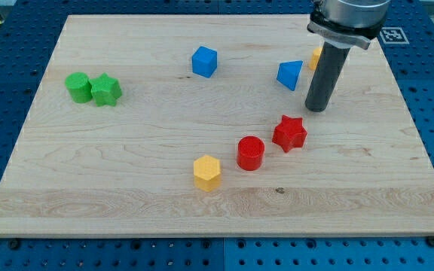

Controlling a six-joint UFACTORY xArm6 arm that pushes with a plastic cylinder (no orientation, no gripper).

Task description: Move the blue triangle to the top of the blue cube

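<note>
Toward the board's top right corner, my tip (317, 110) rests on the wooden board (126, 188), just right of the blue triangle (290, 74); no claw is fitted. Well left, near the top edge, sits the blue cube (204, 61). Below my tip lies the red star (289, 133).
</note>
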